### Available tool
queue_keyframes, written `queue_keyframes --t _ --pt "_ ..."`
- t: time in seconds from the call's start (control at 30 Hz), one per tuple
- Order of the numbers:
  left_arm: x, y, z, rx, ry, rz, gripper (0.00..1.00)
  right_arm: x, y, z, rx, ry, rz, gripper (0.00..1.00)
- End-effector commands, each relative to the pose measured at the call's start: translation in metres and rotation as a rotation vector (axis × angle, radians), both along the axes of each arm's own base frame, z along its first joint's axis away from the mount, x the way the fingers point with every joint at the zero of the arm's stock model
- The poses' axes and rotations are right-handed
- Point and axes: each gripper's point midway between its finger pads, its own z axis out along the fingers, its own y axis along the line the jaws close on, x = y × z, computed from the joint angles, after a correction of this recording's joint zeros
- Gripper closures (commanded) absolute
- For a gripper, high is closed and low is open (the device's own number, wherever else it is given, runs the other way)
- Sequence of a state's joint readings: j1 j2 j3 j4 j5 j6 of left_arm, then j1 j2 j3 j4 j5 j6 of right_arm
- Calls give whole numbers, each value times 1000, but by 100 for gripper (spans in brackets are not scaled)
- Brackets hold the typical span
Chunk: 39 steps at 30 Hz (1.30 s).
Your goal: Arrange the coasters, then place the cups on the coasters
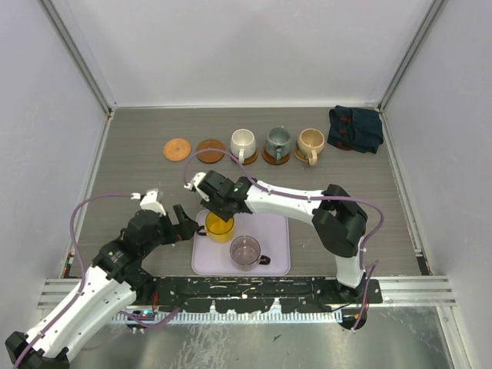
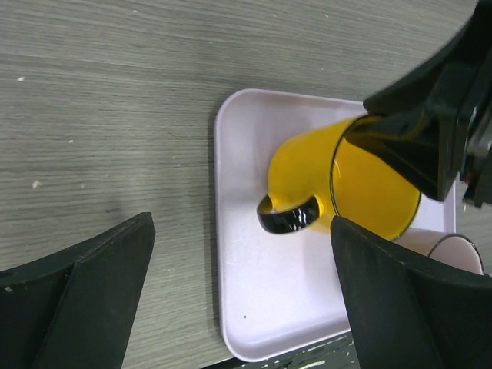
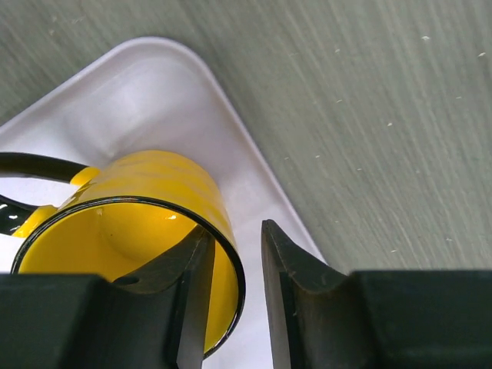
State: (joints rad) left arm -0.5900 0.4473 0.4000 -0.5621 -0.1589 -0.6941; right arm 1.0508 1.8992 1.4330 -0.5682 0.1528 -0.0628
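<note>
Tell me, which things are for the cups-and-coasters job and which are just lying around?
For the job: light coaster, dark coaster, three coasters under the back cups, cream cup, grey-green cup, tan cup, yellow cup, purple glass cup.

Just lying about: lavender tray, dark blue cloth.

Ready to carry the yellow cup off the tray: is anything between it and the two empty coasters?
Nothing visible. Bare table lies between the yellow cup, its rim between the right gripper's parted fingers, and the two empty coasters. The open left gripper sits left of the tray, off that line.
</note>
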Motion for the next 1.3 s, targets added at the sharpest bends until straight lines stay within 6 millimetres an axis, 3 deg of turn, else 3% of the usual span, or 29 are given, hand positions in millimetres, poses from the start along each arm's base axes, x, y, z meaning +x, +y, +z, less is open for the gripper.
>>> queue_keyframes --t 0.0,0.2,0.43,0.67,0.9,1.27 --pt "6 -23 16 -55 -84 -115 2 31 17 43 108 -123 -41 62" --pt "2 -40 20 -90 -112 -219 2 36 9 72 151 -184 -70 49" --pt "-1 -46 16 -58 -107 -295 2 35 -11 111 242 -246 -157 45" --pt "8 -51 8 8 -111 -346 3 29 -71 140 335 -297 -400 44" --pt "22 -55 10 62 -141 -377 7 4 -115 123 339 -251 -512 42" --pt "40 -67 8 73 -200 -385 15 -32 -138 97 321 -138 -477 42"
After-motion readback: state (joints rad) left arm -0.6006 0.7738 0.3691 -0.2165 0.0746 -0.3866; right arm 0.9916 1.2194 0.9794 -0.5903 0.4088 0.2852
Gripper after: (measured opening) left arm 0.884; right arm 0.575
